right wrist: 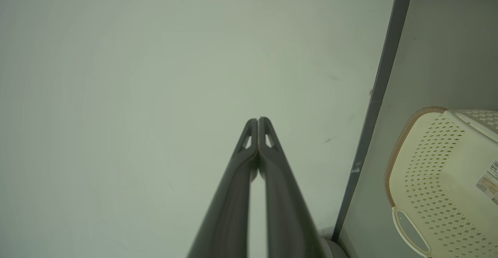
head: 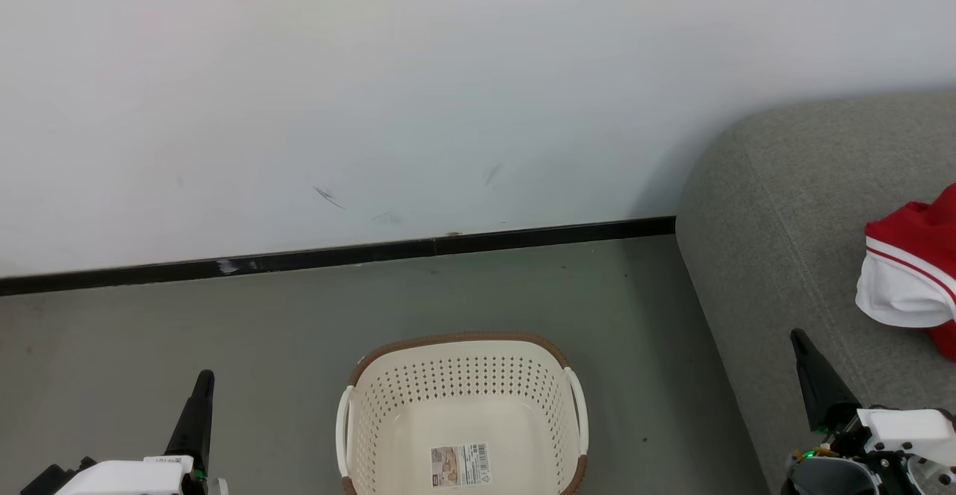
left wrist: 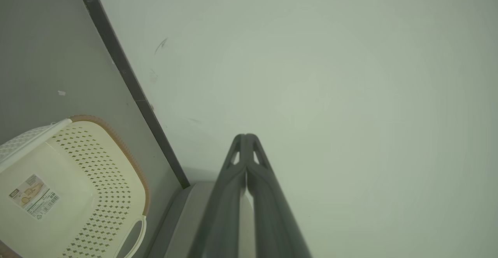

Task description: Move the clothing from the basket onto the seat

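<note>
Handling the clothing [head: 911, 271]: soft, light and limp by the look of it. It would sag and trail from any hold, so a pinch on a bunched fold or the trimmed edge seems safer than on a flat single layer.
Left gripper [head: 202, 384]: near left, above the floor [head: 149, 316], fingers pressed together on nothing, pointing toward the far wall [head: 373, 69].
Basket [head: 455, 340]: near centre on the floor, between the two grippers. It is roundish rectangular cream plastic with perforated walls, a brown rim and white side handles. A paper label lies on its bottom, and no cloth is in the part that shows.
Seat [head: 777, 204]: right of the basket, with a strip of floor between them; grey fabric with a rounded edge.
Clothing, place: heaped on the seat at the right edge, partly cut off there.
Clothing, look: bright red with thin white stripes and a white fold drooping on its left; crumpled.
Right gripper [head: 799, 340]: near right, over the seat's near part, clenched and empty, near the heap but apart from it.
Task, judged: barely begun.
</note>
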Robot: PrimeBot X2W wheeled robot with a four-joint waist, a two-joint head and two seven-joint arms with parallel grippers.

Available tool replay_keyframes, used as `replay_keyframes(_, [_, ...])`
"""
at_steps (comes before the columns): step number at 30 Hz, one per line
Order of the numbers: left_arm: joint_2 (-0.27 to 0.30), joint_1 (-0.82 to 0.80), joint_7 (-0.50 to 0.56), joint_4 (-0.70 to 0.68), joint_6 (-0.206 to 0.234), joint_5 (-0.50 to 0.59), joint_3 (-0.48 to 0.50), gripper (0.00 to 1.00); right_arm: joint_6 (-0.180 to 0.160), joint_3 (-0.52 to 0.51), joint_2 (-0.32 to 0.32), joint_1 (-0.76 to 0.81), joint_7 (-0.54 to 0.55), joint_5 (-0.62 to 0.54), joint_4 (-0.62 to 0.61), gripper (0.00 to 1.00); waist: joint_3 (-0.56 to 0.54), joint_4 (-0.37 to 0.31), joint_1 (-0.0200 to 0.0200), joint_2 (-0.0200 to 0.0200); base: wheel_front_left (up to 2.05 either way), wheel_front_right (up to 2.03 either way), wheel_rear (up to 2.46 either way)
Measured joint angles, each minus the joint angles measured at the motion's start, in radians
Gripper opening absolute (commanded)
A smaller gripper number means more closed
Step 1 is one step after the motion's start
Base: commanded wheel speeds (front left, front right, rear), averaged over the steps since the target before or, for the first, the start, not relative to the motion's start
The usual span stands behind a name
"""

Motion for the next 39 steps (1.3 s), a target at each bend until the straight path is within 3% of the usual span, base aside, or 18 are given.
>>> replay_keyframes(39, [0.000,0.000,0.000,-0.001,0.000,0.000,0.001,0.00,0.000,-0.006,0.004,0.000,0.003,-0.003,0.000,0.00,0.000,0.000,0.0000,0.0000,0.00,0.00,0.00])
